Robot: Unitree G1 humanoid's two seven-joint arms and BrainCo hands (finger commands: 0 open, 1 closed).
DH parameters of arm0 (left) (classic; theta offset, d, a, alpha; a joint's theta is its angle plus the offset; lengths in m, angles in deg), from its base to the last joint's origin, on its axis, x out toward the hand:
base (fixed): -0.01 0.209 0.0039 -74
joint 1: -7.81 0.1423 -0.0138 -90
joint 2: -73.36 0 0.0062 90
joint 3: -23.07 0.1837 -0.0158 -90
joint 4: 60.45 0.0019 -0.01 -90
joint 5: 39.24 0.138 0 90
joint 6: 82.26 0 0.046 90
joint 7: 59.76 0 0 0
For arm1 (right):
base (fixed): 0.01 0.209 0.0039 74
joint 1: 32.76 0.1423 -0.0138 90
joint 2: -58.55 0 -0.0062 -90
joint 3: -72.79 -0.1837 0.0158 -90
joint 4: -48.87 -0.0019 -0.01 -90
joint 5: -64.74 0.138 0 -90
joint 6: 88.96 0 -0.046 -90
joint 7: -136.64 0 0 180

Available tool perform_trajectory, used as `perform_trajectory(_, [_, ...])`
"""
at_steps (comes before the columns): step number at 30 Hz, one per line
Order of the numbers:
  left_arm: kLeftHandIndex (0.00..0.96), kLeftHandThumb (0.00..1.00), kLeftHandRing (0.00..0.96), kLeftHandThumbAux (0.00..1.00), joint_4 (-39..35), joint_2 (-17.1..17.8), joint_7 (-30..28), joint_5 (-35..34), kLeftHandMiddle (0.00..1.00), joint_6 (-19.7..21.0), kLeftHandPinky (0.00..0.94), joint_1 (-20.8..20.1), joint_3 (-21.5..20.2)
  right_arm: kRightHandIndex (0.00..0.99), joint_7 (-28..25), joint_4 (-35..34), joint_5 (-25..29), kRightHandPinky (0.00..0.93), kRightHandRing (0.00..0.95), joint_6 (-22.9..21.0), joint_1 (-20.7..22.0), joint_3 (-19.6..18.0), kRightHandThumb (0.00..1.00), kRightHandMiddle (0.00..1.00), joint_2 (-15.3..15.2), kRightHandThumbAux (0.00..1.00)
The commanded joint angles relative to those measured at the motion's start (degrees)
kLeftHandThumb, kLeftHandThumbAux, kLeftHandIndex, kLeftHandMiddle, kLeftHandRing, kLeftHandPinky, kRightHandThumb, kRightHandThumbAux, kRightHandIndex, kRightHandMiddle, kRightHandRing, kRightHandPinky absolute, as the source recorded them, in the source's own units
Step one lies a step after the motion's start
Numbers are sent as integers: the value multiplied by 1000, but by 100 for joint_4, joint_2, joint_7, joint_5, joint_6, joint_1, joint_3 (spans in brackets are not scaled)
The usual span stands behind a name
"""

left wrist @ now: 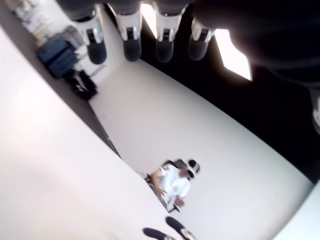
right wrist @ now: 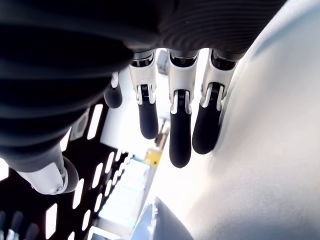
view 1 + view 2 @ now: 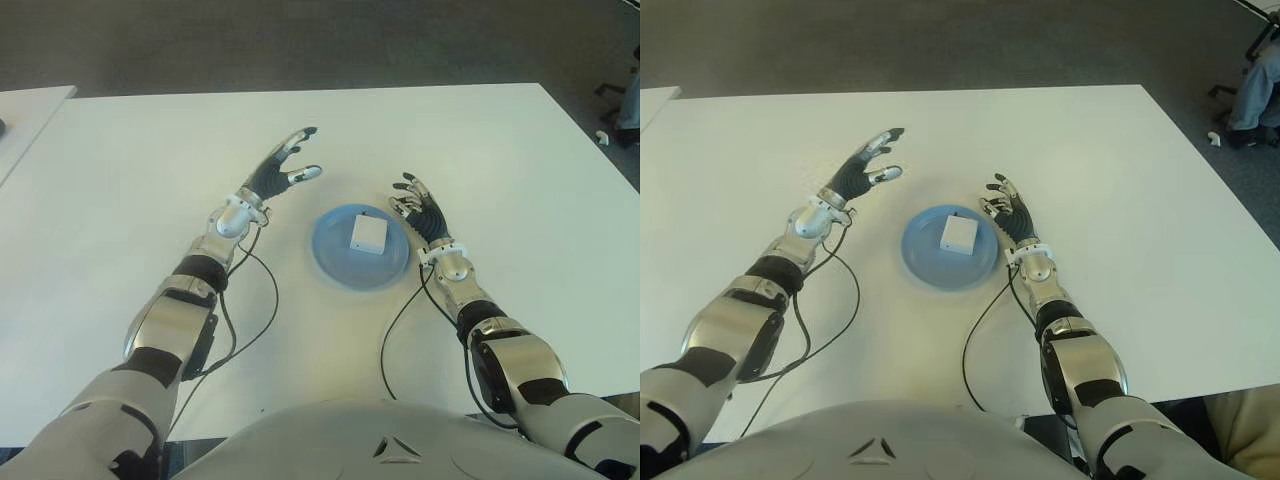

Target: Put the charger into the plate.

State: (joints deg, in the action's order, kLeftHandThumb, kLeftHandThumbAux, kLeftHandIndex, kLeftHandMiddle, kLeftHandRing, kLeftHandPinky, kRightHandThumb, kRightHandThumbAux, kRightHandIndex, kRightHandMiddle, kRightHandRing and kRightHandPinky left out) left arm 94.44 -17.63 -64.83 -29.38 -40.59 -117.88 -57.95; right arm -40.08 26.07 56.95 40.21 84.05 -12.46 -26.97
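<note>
A white square charger (image 3: 368, 234) lies inside the blue plate (image 3: 336, 262) near the middle of the white table (image 3: 480, 150). My right hand (image 3: 417, 208) hovers just right of the plate with its fingers (image 2: 179, 134) spread and relaxed, holding nothing. My left hand (image 3: 285, 165) is up and to the left of the plate, palm open, fingers (image 1: 132, 36) stretched out and empty. Neither hand touches the charger.
Black cables (image 3: 262, 300) trail from both forearms across the table toward my body. A second white table edge (image 3: 20, 120) shows at the far left. A seated person's leg (image 3: 1252, 85) and a chair base are at the far right, off the table.
</note>
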Motion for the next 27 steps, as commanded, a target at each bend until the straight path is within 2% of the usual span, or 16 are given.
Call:
perform_trajectory(1, [0, 82, 0, 332, 274, -63, -82, -210, 0, 163, 0, 131, -289, 0, -173, 296, -164, 386, 375, -433, -382, 101, 62, 231, 101, 558])
perform_trajectory(6, [0, 62, 0, 376, 289, -181, -47, -440, 0, 437, 0, 434, -581, 0, -161, 312, -174, 381, 366, -409, -380, 103, 60, 230, 86, 558])
perform_trajectory(11, [0, 25, 0, 425, 245, -396, 21, -716, 0, 711, 0, 552, -893, 0, -208, 340, -154, 371, 363, -435, -369, 91, 57, 234, 79, 567])
perform_trajectory(20, [0, 0, 0, 519, 278, -863, 552, -1064, 0, 860, 0, 740, -1419, 0, -209, 387, -151, 329, 320, -427, -352, 78, 65, 228, 72, 583])
perform_trajectory(27, [0, 0, 0, 562, 438, -922, 661, -1046, 0, 989, 0, 744, -1584, 0, -205, 356, -125, 377, 300, -383, -365, 51, 66, 202, 74, 614])
